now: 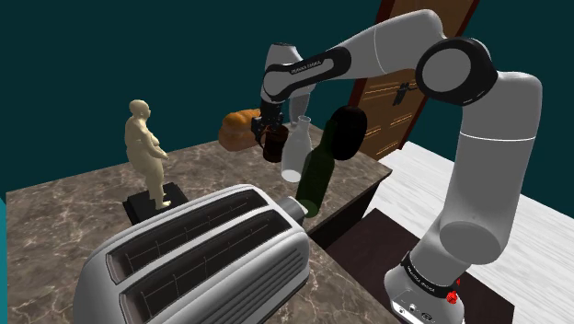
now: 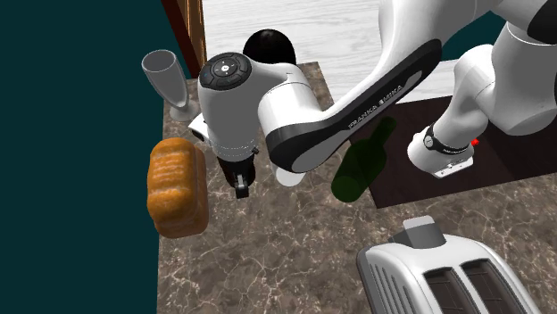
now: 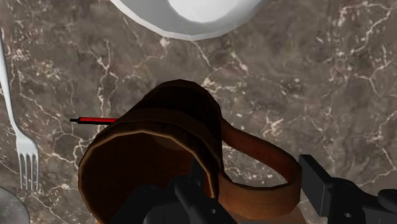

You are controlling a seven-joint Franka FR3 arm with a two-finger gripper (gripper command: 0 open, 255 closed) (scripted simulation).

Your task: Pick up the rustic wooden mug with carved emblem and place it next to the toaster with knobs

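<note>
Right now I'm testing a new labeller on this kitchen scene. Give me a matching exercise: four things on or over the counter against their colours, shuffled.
Things:
1. toaster
2. mug
3. bottle
4. figurine

Colours:
A. beige
B. dark green
C. silver
D. dark brown

Pairs: 1-C, 2-D, 3-B, 4-A

Toaster (image 1: 198,267) partly beyond lower edge
</note>
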